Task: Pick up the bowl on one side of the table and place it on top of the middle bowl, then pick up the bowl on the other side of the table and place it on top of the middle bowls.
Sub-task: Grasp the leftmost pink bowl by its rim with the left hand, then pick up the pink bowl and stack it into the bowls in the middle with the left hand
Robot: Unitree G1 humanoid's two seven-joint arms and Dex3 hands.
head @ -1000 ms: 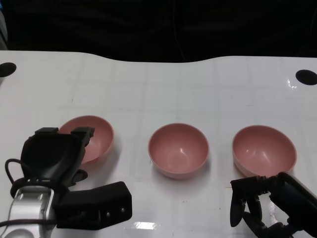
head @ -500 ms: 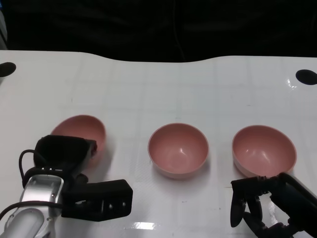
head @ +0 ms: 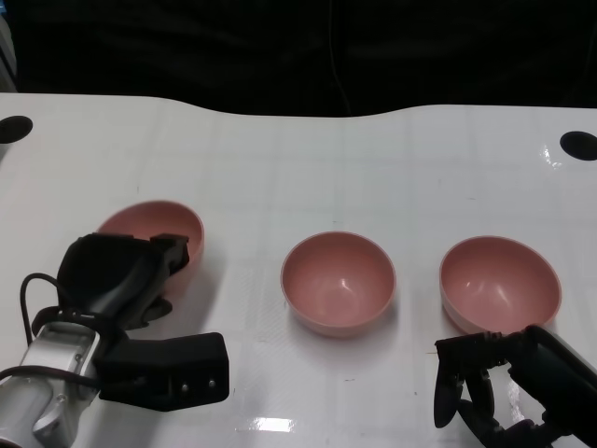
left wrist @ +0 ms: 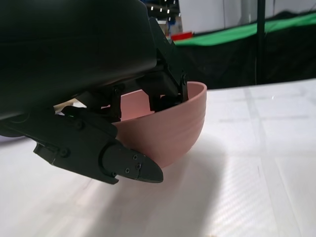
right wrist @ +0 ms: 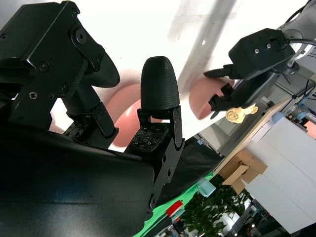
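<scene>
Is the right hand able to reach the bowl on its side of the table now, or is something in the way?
Probably yes. The right hand is closed and holds nothing, just in front of the right bowl. Only bare table lies between them; the middle bowl stands apart.

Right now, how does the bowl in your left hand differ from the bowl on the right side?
The left bowl is gripped at its rim by the left hand and tilted; the right bowl sits level and upright on the table, untouched, with the right hand just short of it. Both are the same plain pink.
</scene>
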